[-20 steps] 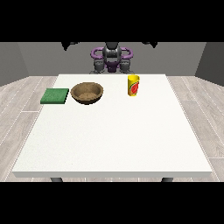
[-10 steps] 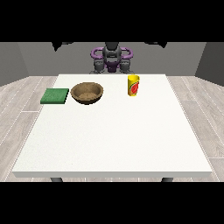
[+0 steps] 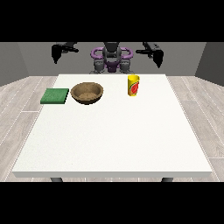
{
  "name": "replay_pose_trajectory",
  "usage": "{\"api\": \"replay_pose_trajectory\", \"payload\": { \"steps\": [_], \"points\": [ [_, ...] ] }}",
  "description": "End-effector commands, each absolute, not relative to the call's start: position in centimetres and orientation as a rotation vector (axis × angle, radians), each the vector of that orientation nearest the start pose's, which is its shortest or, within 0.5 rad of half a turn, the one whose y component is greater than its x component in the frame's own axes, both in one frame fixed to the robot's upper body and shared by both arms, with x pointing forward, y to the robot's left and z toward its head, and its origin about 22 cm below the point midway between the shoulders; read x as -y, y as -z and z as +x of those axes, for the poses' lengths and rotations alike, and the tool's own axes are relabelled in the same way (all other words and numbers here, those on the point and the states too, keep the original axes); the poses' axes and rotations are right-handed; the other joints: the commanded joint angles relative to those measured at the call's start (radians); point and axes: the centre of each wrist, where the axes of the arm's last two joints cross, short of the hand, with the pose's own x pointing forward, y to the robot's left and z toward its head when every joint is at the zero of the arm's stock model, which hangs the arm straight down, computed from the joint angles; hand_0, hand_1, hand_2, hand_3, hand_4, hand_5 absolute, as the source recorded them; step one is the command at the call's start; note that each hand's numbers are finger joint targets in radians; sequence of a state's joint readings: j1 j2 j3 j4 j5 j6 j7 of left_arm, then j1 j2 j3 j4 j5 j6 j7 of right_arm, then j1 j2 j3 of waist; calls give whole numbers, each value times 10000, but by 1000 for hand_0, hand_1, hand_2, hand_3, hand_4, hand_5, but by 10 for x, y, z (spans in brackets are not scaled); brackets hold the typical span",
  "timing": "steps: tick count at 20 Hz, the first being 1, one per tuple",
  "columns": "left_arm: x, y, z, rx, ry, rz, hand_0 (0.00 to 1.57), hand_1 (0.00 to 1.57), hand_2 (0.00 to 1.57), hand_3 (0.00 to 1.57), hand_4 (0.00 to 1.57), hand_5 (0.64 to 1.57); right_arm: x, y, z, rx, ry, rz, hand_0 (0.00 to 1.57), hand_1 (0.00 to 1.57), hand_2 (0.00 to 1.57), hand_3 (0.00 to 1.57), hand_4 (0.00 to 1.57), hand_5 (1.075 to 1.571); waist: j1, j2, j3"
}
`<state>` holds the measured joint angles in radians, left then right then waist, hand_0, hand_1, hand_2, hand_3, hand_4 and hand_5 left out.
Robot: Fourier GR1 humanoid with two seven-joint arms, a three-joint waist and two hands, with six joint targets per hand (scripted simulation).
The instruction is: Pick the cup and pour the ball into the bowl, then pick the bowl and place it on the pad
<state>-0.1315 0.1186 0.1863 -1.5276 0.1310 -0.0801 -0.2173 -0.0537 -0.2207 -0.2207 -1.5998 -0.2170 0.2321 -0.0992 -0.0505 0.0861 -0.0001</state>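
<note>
Single front view: camera stands across large white rectangular table point(image 3: 113, 135), elevated, tilted downward, facing purple-and-grey humanoid robot point(image 3: 111, 57) seated at far edge. Robot small at top of view; near table edge close to camera, whole tabletop inside view. Grey plank floor point(image 3: 19, 100) visible either side. No second view to overlap

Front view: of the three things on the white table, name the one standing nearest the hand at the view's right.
The yellow cup with the red label; the brown wooden bowl and green square pad lie further left.
</note>
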Motion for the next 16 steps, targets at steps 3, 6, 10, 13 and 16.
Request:
{"api": "replay_pose_trajectory", "payload": {
  "steps": [3, 6, 10, 13, 16],
  "points": [
    [-267, 19, 281, 19235, -693, 717, 0, 0, 0, 0, 0, 1518, 325, -56, 263, 18573, -855, 544, 0, 0, 0, 0, 0, 1571, -392, 687, -4],
    [-241, 24, 296, 19614, -701, 619, 0, 0, 0, 0, 0, 1517, 324, -50, 269, 18817, -964, 237, 0, 0, 0, 0, 0, 1571, -510, 1155, -2],
    [-256, 51, 302, 19662, -1354, 1356, 0, 0, 0, 0, 0, 1530, 317, -44, 262, 19240, -1147, 702, 0, 0, 0, 0, 0, 1570, -904, 1578, -5],
    [-245, 62, 303, 19547, -620, 975, 0, 0, 0, 0, 0, 1518, 350, -45, 276, 19036, -541, 508, 0, 0, 0, 0, 0, 1570, -335, 1333, 0],
    [-225, 76, 308, 19398, -736, 1326, 0, 0, 0, 0, 0, 1519, 334, -27, 273, 18886, -683, 682, 0, 0, 0, 0, 0, 1571, -606, 1402, -2]
  ]
}}
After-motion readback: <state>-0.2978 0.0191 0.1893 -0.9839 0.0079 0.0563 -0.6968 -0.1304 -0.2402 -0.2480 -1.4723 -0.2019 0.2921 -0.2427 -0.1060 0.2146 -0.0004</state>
